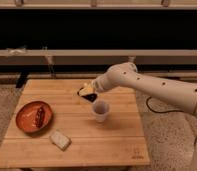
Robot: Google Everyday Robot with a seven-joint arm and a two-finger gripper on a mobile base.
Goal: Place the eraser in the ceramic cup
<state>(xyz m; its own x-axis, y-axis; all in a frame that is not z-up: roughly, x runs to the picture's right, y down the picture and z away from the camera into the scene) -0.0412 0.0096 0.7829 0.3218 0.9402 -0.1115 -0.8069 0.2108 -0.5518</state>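
Note:
A white ceramic cup (100, 110) stands upright near the middle of the wooden table (117, 142). My gripper (87, 93) hangs well above the table, up and to the left of the cup and close to its rim. A small dark thing with a yellowish part shows at the gripper's tip. I cannot tell whether that is the eraser or part of the gripper. A pale rectangular block (60, 140) lies flat on the table at the front left, far from the gripper.
An orange plate (23, 120) with a dark snack bar (40, 116) on it sits at the table's left side. A dark shelf and rails run behind the table. A cable lies on the floor to the right.

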